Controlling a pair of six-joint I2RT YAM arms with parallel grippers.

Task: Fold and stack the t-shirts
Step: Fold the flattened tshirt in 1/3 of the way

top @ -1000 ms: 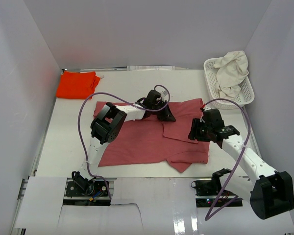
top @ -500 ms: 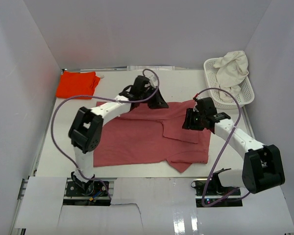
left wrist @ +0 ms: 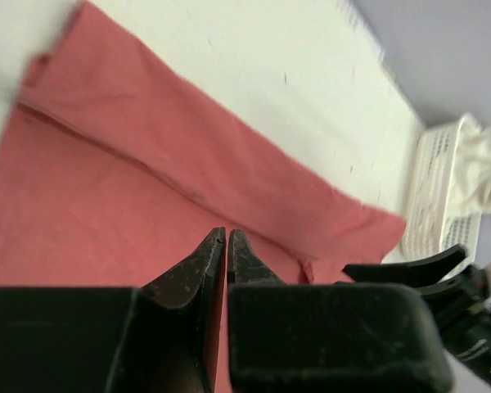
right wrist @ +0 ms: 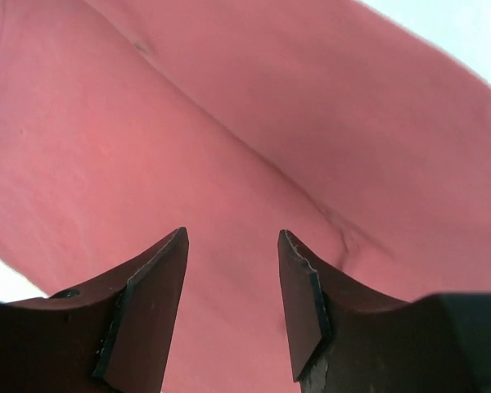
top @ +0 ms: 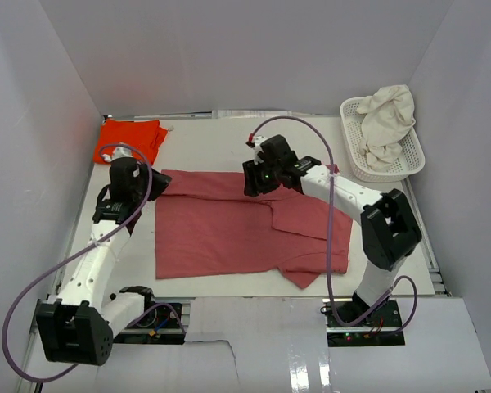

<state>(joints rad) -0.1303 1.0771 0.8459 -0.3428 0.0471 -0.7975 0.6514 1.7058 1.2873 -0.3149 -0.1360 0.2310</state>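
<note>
The large dusty rose-red t-shirt (top: pixel 229 225) lies spread flat mid-table, with a folded band along its far edge (left wrist: pixel 229 155). My left gripper (top: pixel 151 187) is at the shirt's far left corner. Its jaws (left wrist: pixel 227 232) are shut, with no cloth seen between them, well above the fabric. My right gripper (top: pixel 260 178) hovers over the shirt's far middle edge, with its jaws (right wrist: pixel 233 237) open and empty above the cloth (right wrist: pixel 254 164). The bright orange-red t-shirt (top: pixel 129 141) lies folded at the back left. The cream-white t-shirt (top: pixel 390 119) is bunched in the basket.
The white lattice basket (top: pixel 353 151) stands at the back right and also shows in the left wrist view (left wrist: pixel 430 192). White walls enclose the table on the left, back and right. Purple cables loop over both arms.
My left arm swung from the shirt's far middle to its far left corner. My right arm moved from the shirt's right side to its far middle. The shirt's far edge lies as it did before.
</note>
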